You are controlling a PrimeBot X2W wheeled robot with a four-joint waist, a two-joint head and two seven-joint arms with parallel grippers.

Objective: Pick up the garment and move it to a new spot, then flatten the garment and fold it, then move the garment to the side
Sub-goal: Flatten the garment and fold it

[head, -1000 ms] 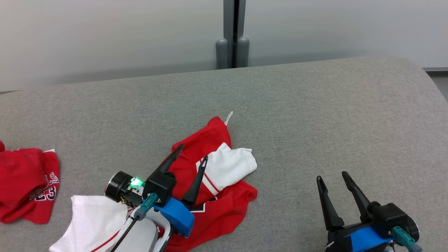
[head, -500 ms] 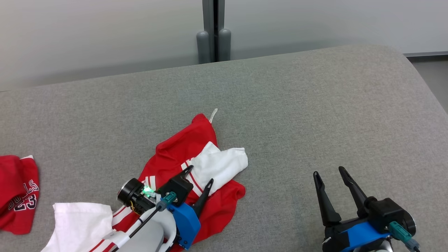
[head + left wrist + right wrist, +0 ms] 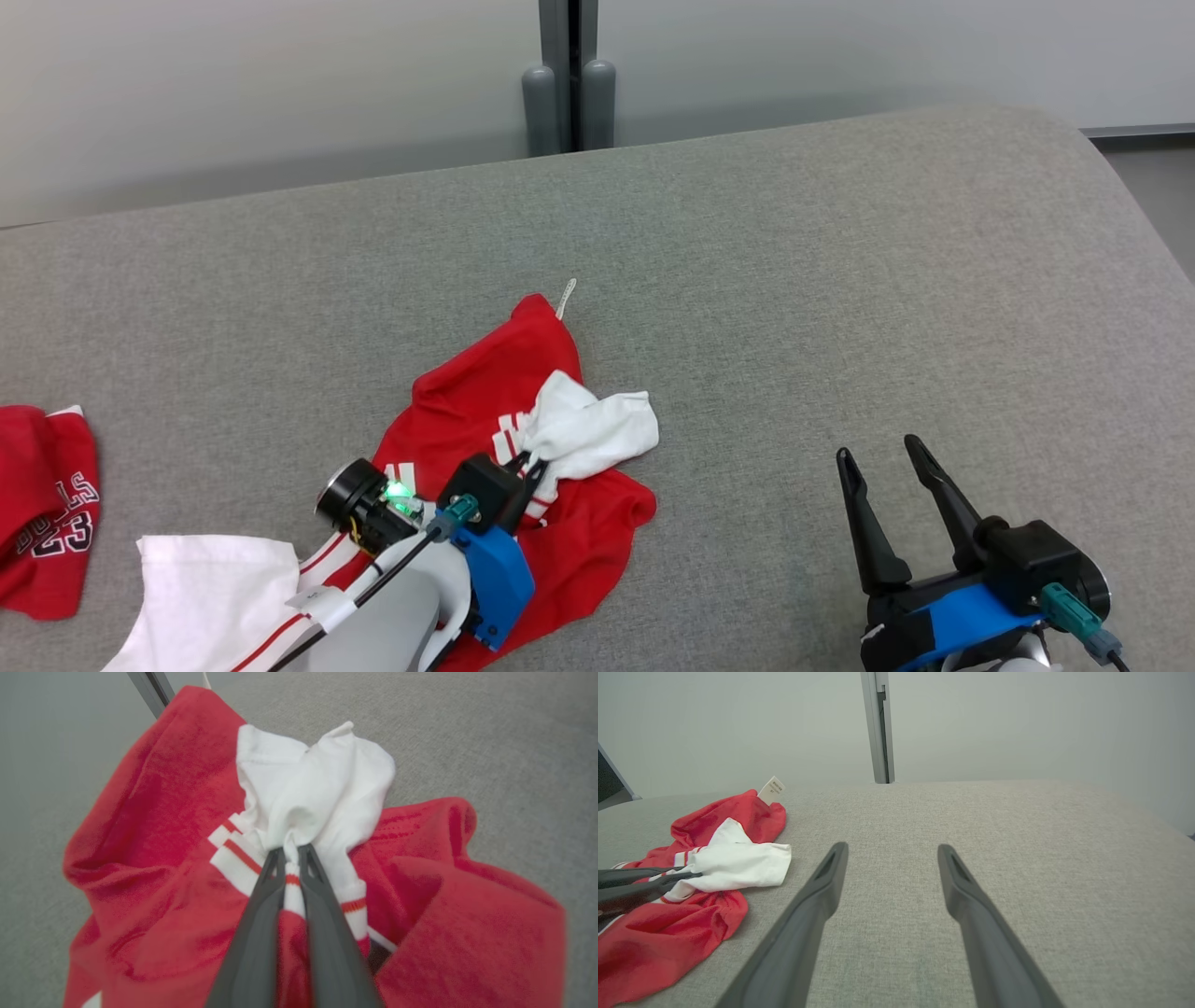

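The garment is a crumpled red jersey with white, red-striped sleeves, lying left of centre on the grey padded surface. My left gripper is shut on the bunched white sleeve. In the left wrist view the gripper pinches the striped cuff, and the white cloth puckers above its tips over the red body. My right gripper stands open at the lower right, apart from the garment. In the right wrist view the right gripper has bare surface between its fingers, with the garment to the left.
A second red jersey with printed lettering lies at the far left. A white piece with a red stripe lies by my left forearm. A grey post stands behind the surface, which curves down at the right edge.
The camera shifted. My left gripper came down onto the garment and shut on the white sleeve, which has bunched up. The right gripper has stayed open.
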